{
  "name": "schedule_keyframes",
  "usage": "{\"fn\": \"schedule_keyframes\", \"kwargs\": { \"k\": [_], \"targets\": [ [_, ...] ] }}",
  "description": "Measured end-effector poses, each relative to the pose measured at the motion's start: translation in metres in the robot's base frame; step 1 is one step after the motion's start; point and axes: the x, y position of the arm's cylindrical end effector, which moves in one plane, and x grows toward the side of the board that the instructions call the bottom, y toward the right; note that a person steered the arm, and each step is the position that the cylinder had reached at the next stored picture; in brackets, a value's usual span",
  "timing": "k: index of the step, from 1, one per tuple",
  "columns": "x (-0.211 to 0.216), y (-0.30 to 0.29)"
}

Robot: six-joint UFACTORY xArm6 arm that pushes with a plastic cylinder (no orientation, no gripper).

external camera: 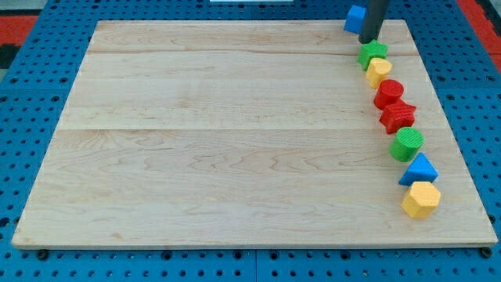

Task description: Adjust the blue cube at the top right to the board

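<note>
The tip (368,41) is seen touching the blue cube (355,17) at its 4 o'clock; no claw is fitted, so slow nudging toward 10 o'clock is advised.

My tip (368,41) rests on the pale wooden board (235,133) just right of the blue cube (355,17), just behind the green star-shaped block (373,53).

We count 8 blocks on the board (235,141): 2 blue, 2 green, 2 yellow and 2 red, all along the right side, plus 1 rod.
</note>
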Motion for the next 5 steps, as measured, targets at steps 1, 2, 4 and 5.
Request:
{"fn": "schedule_keyframes", "kwargs": {
  "k": [1,2,4,5],
  "targets": [
    [-0.013,0.000],
    [-0.019,0.015],
    [-0.047,0.054],
    [-0.058,0.053]
  ]
}}
